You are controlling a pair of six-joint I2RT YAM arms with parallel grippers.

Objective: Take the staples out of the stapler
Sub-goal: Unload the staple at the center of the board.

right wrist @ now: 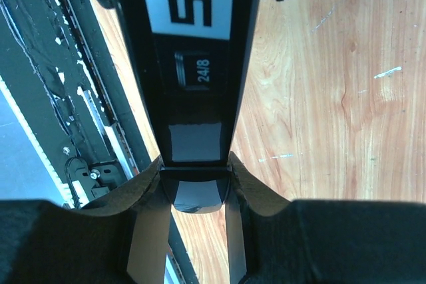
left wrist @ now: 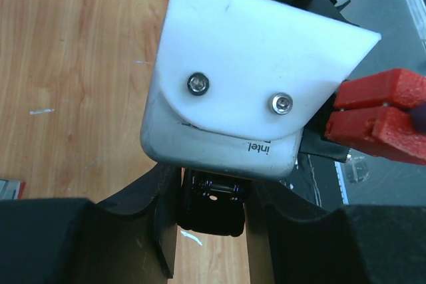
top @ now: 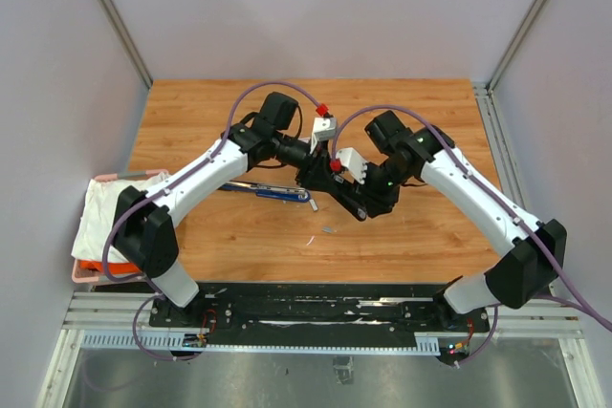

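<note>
Pink tray (top: 78,276) with white cloth (top: 103,212)

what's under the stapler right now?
Bare wooden table with pale flecks; the stapler is held above it in the right gripper. One staple strip lies nearby on the wood, not beneath. The patch directly below the stapler is bare.
</note>
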